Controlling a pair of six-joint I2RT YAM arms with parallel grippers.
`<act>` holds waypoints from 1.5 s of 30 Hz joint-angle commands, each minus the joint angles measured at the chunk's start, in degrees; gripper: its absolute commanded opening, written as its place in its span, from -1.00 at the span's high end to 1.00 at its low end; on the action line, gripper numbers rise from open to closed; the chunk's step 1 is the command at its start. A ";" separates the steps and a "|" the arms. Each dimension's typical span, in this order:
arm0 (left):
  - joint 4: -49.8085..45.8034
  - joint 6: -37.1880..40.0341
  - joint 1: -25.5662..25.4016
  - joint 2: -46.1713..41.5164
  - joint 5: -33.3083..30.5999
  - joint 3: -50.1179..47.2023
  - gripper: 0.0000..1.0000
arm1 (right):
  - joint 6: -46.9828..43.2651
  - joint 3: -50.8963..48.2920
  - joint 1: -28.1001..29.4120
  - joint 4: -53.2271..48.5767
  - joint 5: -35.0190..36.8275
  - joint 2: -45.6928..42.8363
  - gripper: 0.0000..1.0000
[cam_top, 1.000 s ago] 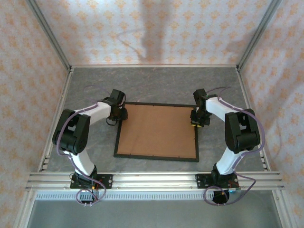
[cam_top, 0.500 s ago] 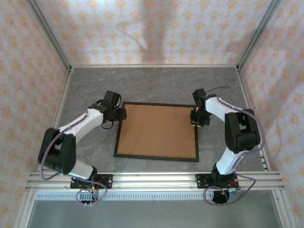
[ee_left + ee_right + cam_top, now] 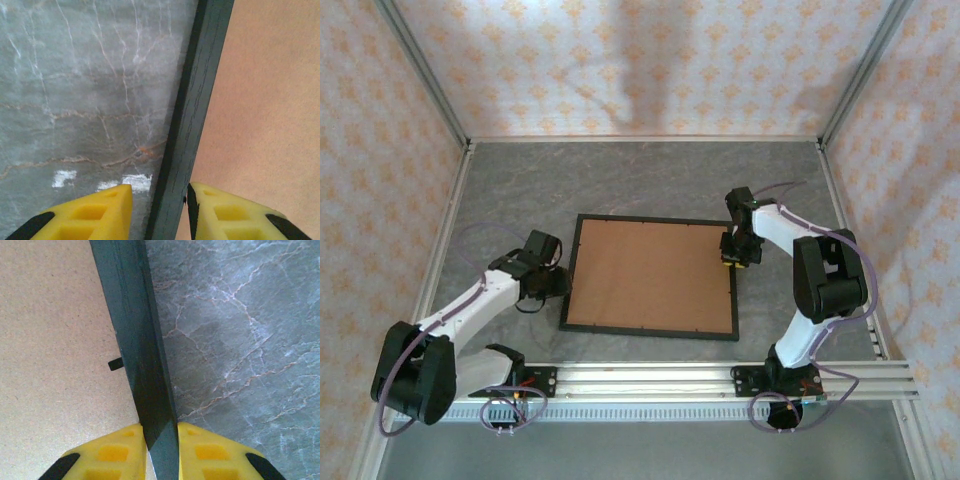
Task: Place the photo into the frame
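Observation:
The thin black frame (image 3: 650, 333) lies flat mid-table with a plain brown backing board (image 3: 652, 273) inside it. The photo is hidden or out of view. My left gripper (image 3: 558, 283) sits at the frame's left rail, toward its near end. In the left wrist view the left gripper (image 3: 159, 210) is open and straddles the rail (image 3: 197, 100): one yellow finger is against the rail's board side, and the other stands off over the table. My right gripper (image 3: 732, 255) is shut on the right rail; both its fingers (image 3: 125, 450) press against the rail (image 3: 132, 330).
Grey marbled table (image 3: 650, 180) surrounds the frame, with patterned walls on three sides. An aluminium rail (image 3: 650, 380) carrying the arm bases runs along the near edge. A small black retaining tab (image 3: 115, 363) sticks out from the right rail over the board (image 3: 55, 340).
My left gripper has slid from the frame's far-left corner down along the left rail toward the near end. The right gripper and the frame have stayed put.

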 commanded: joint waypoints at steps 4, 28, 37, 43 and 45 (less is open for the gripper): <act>0.74 -0.91 -0.45 3.48 1.17 -0.69 0.33 | -0.36 -0.25 0.56 2.68 1.39 1.54 0.63; 5.38 -0.64 -3.45 8.61 6.26 -2.40 0.37 | 0.28 -1.06 0.65 3.35 -0.32 1.61 0.63; 8.13 -1.75 -6.44 11.34 5.88 -3.54 0.30 | 1.31 -2.38 1.22 4.27 -1.34 0.84 0.63; 9.68 -1.76 -7.10 12.81 4.63 -4.21 0.27 | 1.50 -2.21 1.61 4.35 -1.36 1.19 0.64; 9.39 -1.74 -7.13 12.04 3.94 -3.83 0.23 | 1.44 -2.04 1.61 4.05 -1.02 1.11 0.64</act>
